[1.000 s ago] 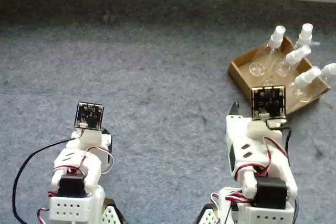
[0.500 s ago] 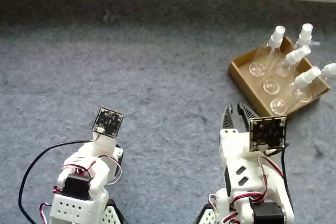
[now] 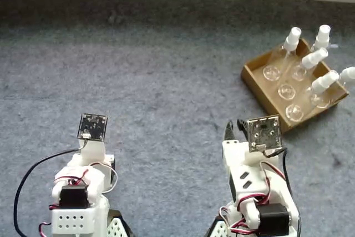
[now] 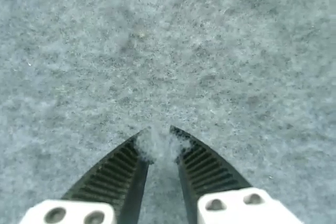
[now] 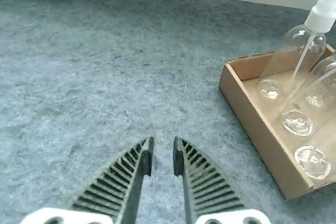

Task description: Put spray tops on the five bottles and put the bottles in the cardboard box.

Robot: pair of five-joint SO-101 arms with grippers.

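The cardboard box point(image 3: 252, 79) sits at the back right of the grey carpet. Several clear bottles point(image 3: 286, 91) with white spray tops point(image 3: 292, 38) stand inside it. My right gripper point(image 3: 234, 127) hangs over the carpet, short of the box's near corner and apart from it. In the right wrist view that gripper point(image 5: 163, 153) is shut to a thin slit with nothing in it, and the box point(image 5: 252, 114) and bottles point(image 5: 289, 56) lie ahead to one side. My left gripper point(image 4: 160, 139) points down at bare carpet, shut and holding nothing.
The left arm point(image 3: 83, 176) sits folded at the near left edge. Grey carpet point(image 3: 166, 70) covers the table between the arms and the far wall. The box's near wall point(image 3: 277, 116) stands close to the right arm.
The right arm has drawn back from the box toward the near edge, and its fingers have narrowed. The left arm swung briefly to the right and came back.
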